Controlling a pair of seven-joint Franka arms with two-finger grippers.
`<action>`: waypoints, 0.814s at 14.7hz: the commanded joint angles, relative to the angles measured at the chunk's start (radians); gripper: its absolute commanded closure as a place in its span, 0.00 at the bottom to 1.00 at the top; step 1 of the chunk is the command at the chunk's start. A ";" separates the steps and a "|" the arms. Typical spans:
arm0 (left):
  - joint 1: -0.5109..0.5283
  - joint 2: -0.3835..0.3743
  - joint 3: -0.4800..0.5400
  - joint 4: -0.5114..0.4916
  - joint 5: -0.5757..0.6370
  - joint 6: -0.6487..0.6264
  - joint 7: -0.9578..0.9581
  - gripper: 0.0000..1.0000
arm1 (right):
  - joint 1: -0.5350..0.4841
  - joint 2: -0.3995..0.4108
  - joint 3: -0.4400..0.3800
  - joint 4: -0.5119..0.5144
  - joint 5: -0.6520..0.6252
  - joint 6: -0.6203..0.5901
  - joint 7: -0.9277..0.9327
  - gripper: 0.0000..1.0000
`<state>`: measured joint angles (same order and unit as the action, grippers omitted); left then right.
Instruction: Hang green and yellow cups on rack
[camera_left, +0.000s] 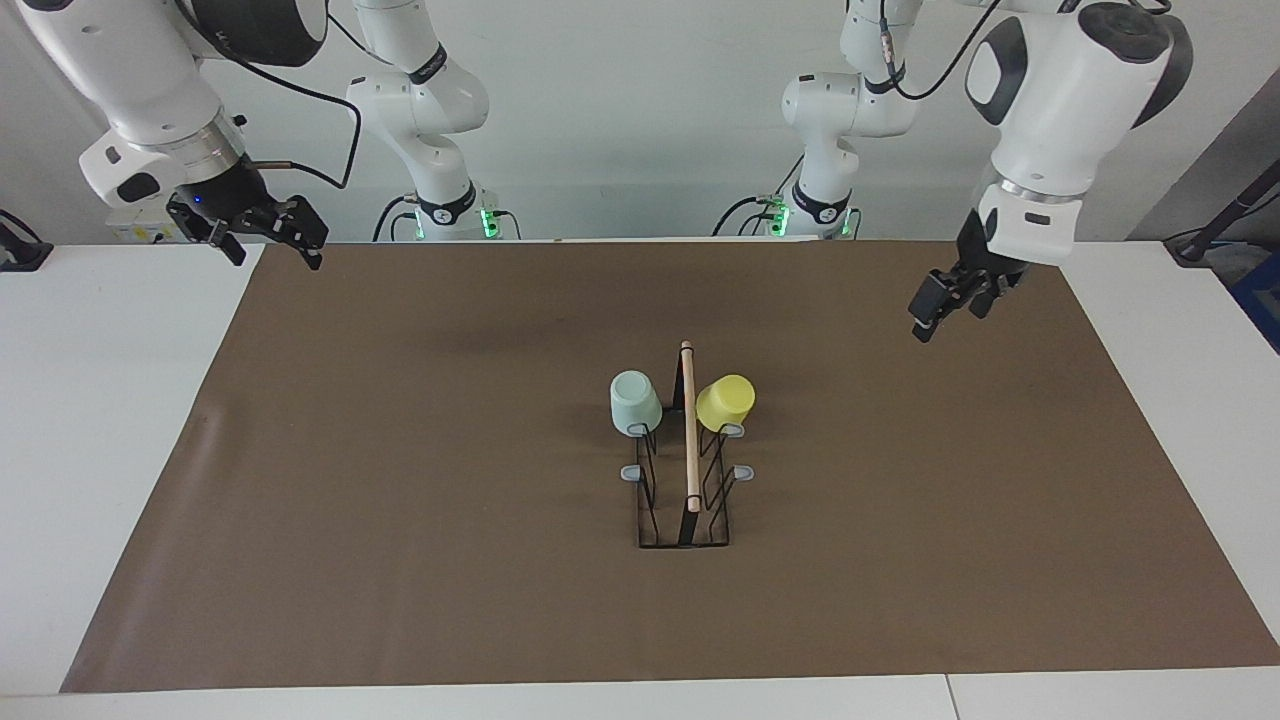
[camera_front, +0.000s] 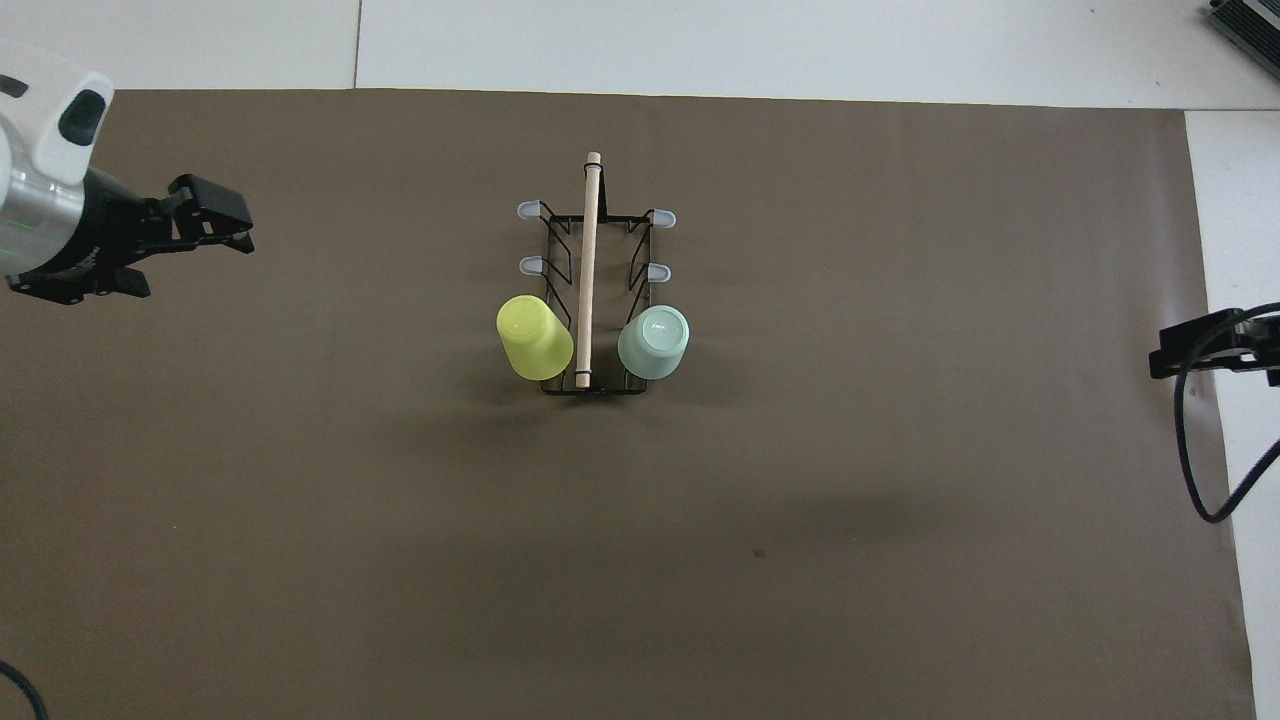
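The mat (camera_left: 400, 480) looked like matt brown paper, smooth but faintly creased near its edges. It lay on a table (camera_left: 110, 400) with a plain white, even surface. The rack (camera_left: 684, 500) was thin black wire with a pale bare wooden rod (camera_left: 689, 430) along the top and soft-looking grey tips (camera_front: 528, 210) on its prongs. The green cup (camera_left: 634, 401) and the yellow cup (camera_left: 725, 402) looked like smooth plastic with a dull sheen. The arms (camera_left: 1050, 110) had glossy white shells with dark bands.
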<state>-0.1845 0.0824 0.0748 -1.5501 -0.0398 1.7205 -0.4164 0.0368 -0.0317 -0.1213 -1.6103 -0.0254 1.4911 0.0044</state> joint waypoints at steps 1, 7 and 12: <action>0.010 -0.059 0.020 -0.031 -0.028 -0.050 0.192 0.07 | -0.017 -0.014 0.018 -0.008 -0.008 0.008 -0.030 0.00; 0.051 -0.112 -0.009 -0.050 0.006 -0.107 0.291 0.00 | -0.043 -0.013 0.063 -0.010 0.004 0.009 0.048 0.00; 0.135 -0.131 -0.093 -0.047 0.011 -0.134 0.295 0.00 | -0.031 -0.011 0.063 -0.006 -0.001 -0.002 0.051 0.00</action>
<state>-0.0967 -0.0150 0.0111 -1.5673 -0.0452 1.6079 -0.1340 0.0161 -0.0318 -0.0750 -1.6103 -0.0250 1.4980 0.0363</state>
